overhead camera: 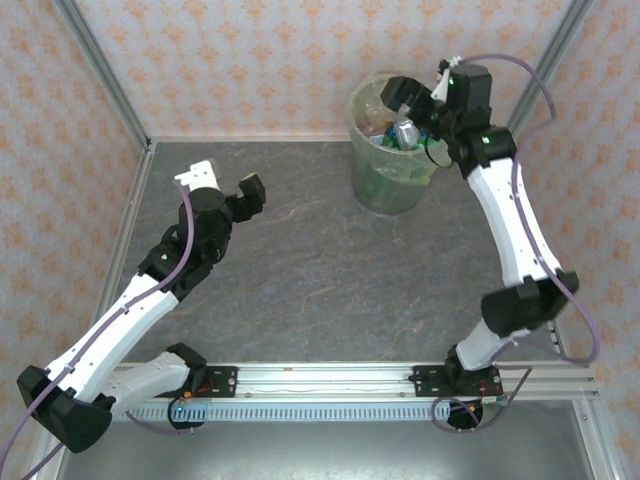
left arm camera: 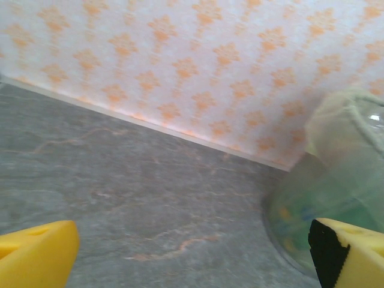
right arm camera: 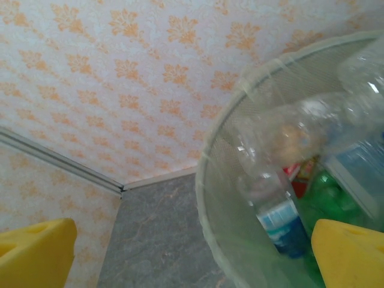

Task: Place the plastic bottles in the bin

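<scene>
The bin (overhead camera: 388, 190) stands upright at the surface's far edge, mouth up, bottles (overhead camera: 402, 134) lying jumbled inside. The right pincer (overhead camera: 425, 95) above it and the left pincer (overhead camera: 225, 183) are both wide open, empty.

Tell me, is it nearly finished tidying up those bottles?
Nearly, it seems. Done: several plastic bottles lie in the bin. In hand: nothing; the right pincer hangs open above the bin and the left pincer is open over the table. Left: the visible table surface is bare, so probably little or nothing.
</scene>
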